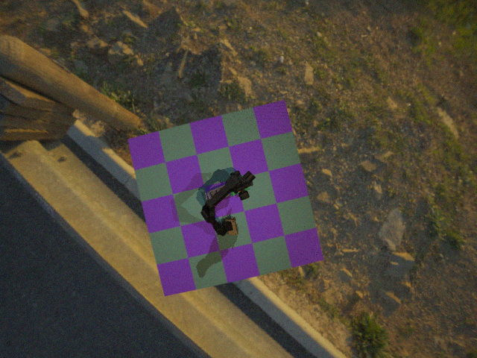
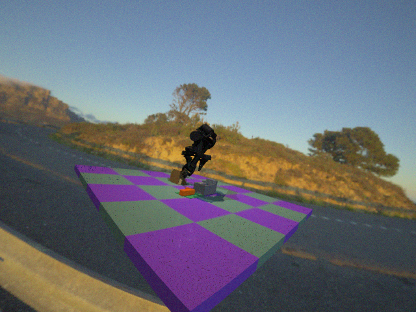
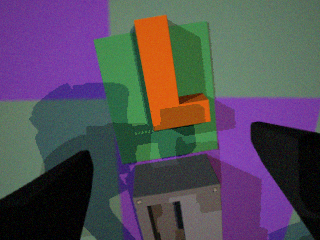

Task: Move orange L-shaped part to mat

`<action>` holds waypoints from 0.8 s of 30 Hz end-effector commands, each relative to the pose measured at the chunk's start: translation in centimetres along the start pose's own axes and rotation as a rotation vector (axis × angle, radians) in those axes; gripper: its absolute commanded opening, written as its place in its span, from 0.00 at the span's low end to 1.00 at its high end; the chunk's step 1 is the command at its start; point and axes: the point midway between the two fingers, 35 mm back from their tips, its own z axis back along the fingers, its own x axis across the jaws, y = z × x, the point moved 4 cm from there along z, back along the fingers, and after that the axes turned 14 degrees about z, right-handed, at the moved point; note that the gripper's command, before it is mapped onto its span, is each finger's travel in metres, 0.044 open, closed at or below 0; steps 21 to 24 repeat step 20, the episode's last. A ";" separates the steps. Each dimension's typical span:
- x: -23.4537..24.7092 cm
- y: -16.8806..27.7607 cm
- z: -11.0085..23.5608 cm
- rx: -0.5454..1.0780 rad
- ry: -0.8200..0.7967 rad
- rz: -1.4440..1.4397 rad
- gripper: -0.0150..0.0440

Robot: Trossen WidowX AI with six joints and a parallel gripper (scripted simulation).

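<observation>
The orange L-shaped part (image 2: 186, 192) (image 3: 156, 65) lies on the green mat (image 3: 114, 70) and looks flat, its L outline facing up. Its long bar points away from the tray in the wrist view, and its short foot is at the near end, turned right. The grey tray (image 2: 205, 188) (image 3: 175, 173) stands just beside the mat, with its pocket showing empty. My gripper (image 2: 192, 166) (image 3: 171, 145) is wide open above them, with nothing between its fingers. The part is clear of both fingers. In the top view the arm hides the part.
The arm (image 1: 223, 195) reaches over the checkered purple and green table (image 1: 177, 246). A brown block (image 1: 232, 226) (image 2: 174, 176) is by the arm's base. Shadows of the arm fall across the mat, the tray and the table.
</observation>
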 end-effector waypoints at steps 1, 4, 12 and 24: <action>0.0 0.1 0.7 0.007 0.008 0.004 0.93; -0.1 0.0 0.5 -0.005 -0.003 -0.001 0.93; -0.1 0.0 0.5 -0.005 -0.003 -0.001 0.93; -0.1 0.0 0.5 -0.005 -0.003 -0.001 0.93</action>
